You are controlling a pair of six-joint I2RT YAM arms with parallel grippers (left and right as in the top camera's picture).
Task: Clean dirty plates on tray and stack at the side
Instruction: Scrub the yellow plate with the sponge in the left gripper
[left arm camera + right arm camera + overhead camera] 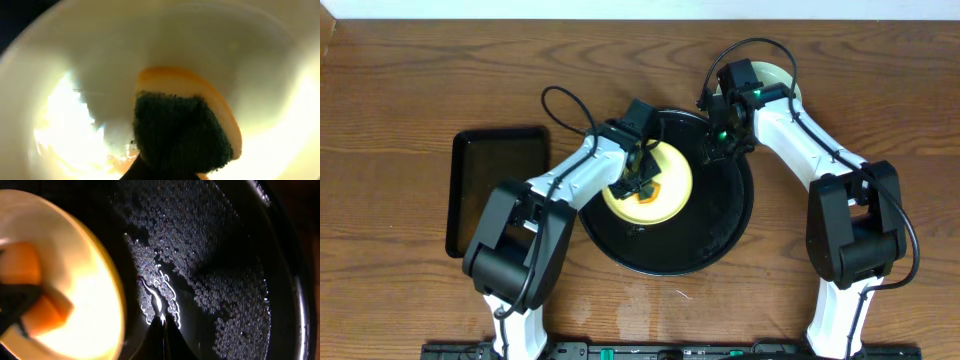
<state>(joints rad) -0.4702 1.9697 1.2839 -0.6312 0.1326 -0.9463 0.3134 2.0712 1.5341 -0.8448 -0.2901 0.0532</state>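
Item: yellow plate (672,178), one, round and shallow, lying flat inside the round black tray (722,228) at the middle of the worktop (400,80). Likely rigid and light, with a glossy, wet face, so slippery; best taken by the raised rim, not the face. Left tool (642,174): clenched on a sponge (186,131), orange foam with a dark green scouring side, pressed onto the plate's inner face. The sponge is soft and will give under pressure. Right tool (162,326): closed on nothing, tips together just above or touching the tray's floor beside the plate. The floor is beaded with water. Also present: a pale bowl (782,80) off the tray at the far right, partly hidden by the right arm, count unclear. A rectangular black tray (500,190) sits well apart on the left.
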